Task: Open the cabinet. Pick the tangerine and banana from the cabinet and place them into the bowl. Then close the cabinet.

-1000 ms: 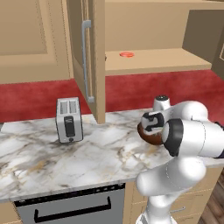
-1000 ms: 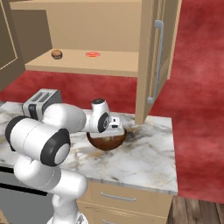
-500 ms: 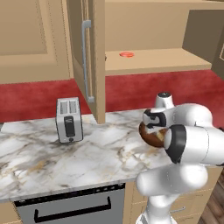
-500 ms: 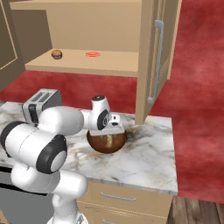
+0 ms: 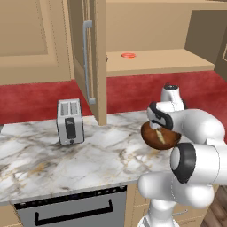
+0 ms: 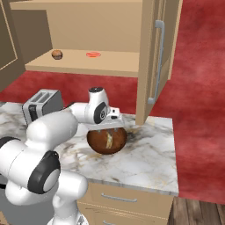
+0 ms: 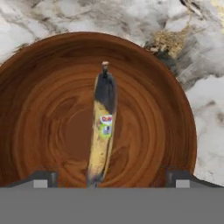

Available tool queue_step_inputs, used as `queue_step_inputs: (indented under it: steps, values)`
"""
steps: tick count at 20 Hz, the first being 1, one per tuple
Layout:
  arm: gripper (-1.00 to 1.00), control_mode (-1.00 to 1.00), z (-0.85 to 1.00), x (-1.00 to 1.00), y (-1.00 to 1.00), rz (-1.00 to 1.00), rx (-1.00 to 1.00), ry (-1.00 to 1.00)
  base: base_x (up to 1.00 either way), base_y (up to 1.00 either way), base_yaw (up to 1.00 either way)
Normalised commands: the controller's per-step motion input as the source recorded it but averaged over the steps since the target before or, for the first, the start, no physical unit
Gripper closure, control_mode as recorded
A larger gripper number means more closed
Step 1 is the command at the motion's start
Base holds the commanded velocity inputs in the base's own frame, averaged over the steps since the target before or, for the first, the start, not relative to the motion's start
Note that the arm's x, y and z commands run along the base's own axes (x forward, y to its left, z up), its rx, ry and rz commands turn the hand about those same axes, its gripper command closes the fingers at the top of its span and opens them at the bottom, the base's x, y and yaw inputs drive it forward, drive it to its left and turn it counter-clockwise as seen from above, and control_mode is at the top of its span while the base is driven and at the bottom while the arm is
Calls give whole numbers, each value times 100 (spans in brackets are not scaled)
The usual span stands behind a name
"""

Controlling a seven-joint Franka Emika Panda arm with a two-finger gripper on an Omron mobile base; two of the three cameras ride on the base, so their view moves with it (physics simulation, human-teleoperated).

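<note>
Since a second earlier, spread wide over the bowl (image 7: 39,87) and let go of the banana (image 7: 101,127). Gripper (image 7: 111,178) seen with both dark tips far apart at the bottom of the hand view, clear of the fruit, nothing clamped between them. Hung directly above the dark reddish-brown bowl, pointing down into it. Banana lay loose on the bowl's inner floor, lengthwise between the two tips, dark-blotched near its stem end and marked with a small sticker midway along.

Bowl (image 6: 107,140) stood on the marble counter (image 6: 145,158), just below the bottom edge of the open right-hand cabinet door (image 6: 154,61) in the right base view. Seen partly behind the white wrist in the left base view (image 5: 160,137), with a pale streak of banana inside.

Cabinet (image 5: 150,26) stood open, both doors swung out, long silver bar handle (image 5: 88,62) showing on the left door. Tangerine (image 5: 128,55) rested flat on the cabinet shelf, well above the bowl and apart from it. Small brown round object (image 6: 57,54) sat further left on the same shelf; too small to name. Silver toaster (image 5: 70,120) stood on the counter, well to the left of the bowl.
</note>
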Motion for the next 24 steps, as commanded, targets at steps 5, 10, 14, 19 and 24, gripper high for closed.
queue_step_inputs:
  steps: [5, 10, 14, 19, 24]
  values:
    - [-100, -100, 67, -28, 0, 0, 0, 0, 0, 0, 0]
    - [-100, -100, 47, -39, 1, 0, 0, 0, 0, 0, 0]
    - [-100, -100, 31, -35, 9, 0, 0, -2, 0, 0, 0]
    - [-100, -100, 26, -19, 25, 0, 0, -3, 0, 0, 0]
    - [-100, -100, 32, -15, 30, 3, 2, -3, 0, 0, 0]
